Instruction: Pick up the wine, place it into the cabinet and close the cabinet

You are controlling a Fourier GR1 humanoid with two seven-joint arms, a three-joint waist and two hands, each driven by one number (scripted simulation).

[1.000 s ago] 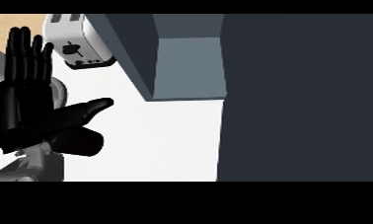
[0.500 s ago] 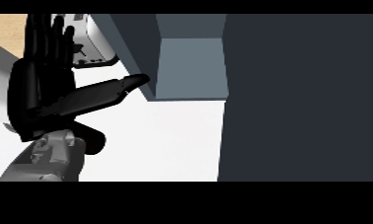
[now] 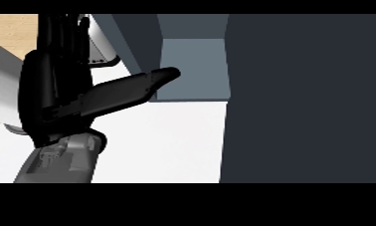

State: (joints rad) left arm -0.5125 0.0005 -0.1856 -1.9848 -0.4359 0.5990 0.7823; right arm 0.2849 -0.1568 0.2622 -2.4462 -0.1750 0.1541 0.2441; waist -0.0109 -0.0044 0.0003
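Looking steeply down at the white counter (image 3: 161,140), you have the left hand (image 3: 51,90) at the view's left side, above its grey forearm (image 3: 58,163); the hand is open, its fingers straight and pointing toward the top of the view, holding nothing. Its thumb (image 3: 132,88) stretches out to the right, and the thumb's tip overlaps the lower left corner of the cabinet (image 3: 191,65); whether it touches the cabinet you cannot tell from here. The cabinet stands open, its paler grey-blue inside showing above the counter; its dark door (image 3: 301,95) fills the whole right side of the view. A toaster (image 3: 103,46) stands behind the hand at the upper left, half hidden by the fingers, just left of the cabinet's side wall; a strip of wooden floor (image 3: 18,28) shows in the far upper left corner. As for the wine, this view does not show it; where it stands you cannot tell.
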